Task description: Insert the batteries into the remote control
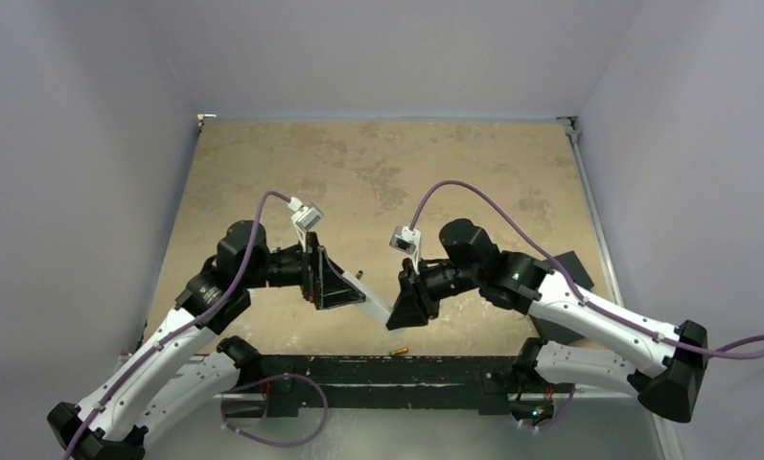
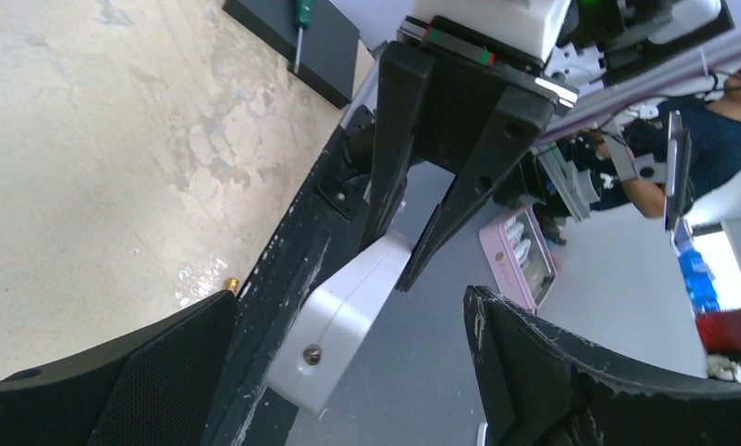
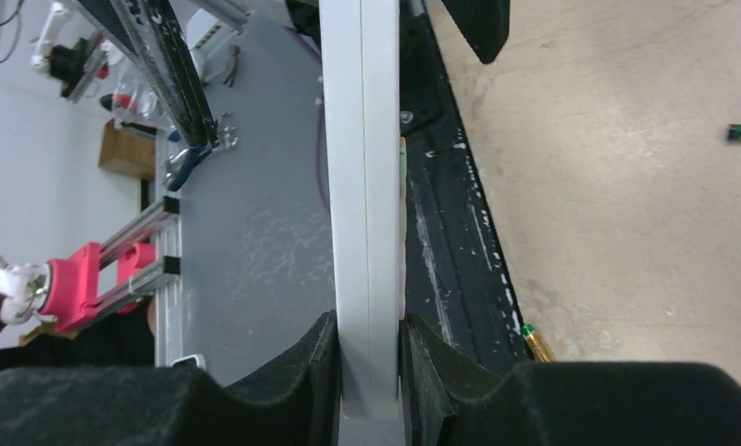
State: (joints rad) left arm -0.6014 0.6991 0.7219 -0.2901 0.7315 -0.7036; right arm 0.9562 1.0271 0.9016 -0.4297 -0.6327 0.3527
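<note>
remote control (image 1: 376, 307): above tabletop's (image 1: 358, 172) near edge, middle (off the surface) | battery (image 1: 400, 351): on tabletop, near edge, middle | pad (image 2: 334, 46): right edge | screwdriver (image 2: 298, 32): on pad

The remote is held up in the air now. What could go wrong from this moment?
1. Only the right gripper clamps the remote control, at one end, above the black rail; a slip might drop it off the near side of the table.
2. The gold battery lies right beside that rail; a low arm might knock it away.
3. The open left gripper is close; fingers might collide.
</note>
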